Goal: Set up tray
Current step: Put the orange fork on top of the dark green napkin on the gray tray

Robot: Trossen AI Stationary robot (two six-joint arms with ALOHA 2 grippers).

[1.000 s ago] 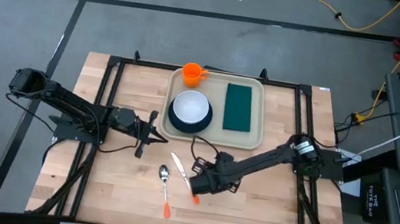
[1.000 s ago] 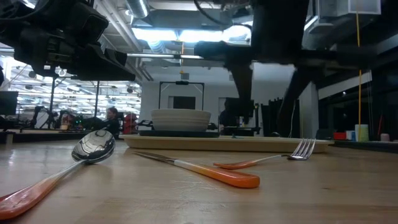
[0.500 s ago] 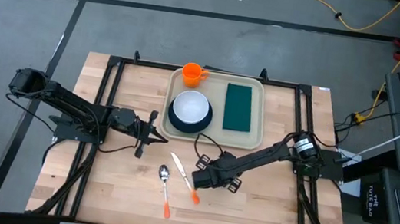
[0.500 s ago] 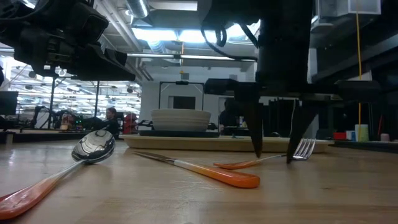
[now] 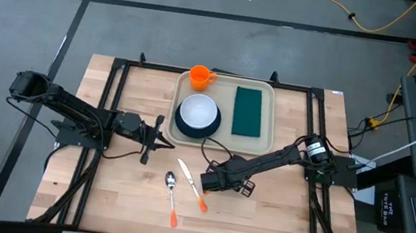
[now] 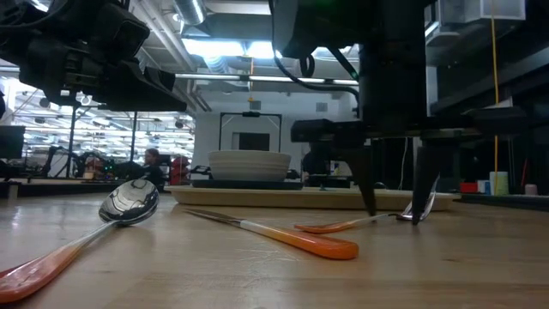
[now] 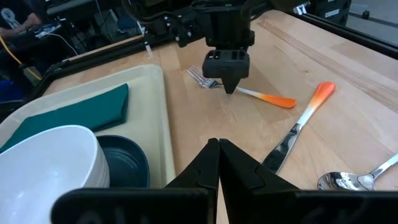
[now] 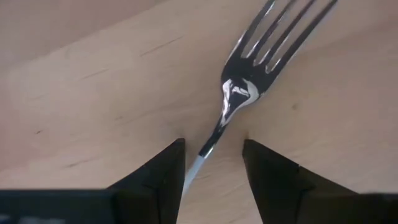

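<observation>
The beige tray (image 5: 259, 143) lies at the table's far middle. It holds an orange cup (image 5: 200, 75), a white bowl (image 5: 197, 112) on a dark plate, and a green napkin (image 5: 247, 111). The orange-handled fork (image 8: 245, 84) lies flat on the wood near the tray's near edge. My right gripper (image 8: 211, 163) points down at it, open. Its fingertips stand on either side of the fork's thin neck (image 8: 208, 146), low at the table (image 6: 395, 215), with gaps on both sides. My left gripper (image 5: 162, 137) waits shut, left of the tray.
A knife (image 5: 187, 175) and a spoon (image 5: 171, 181), both orange-handled, lie on the wood just left of my right gripper. Black frame rails run along the table's sides. There is bare wood toward the near edge.
My right gripper has come down from well above the table until its fingertips stand at the tabletop astride the fork. Over the last half second it has shifted a little along the fork toward the tines. The fork, knife and spoon have stayed where they were.
</observation>
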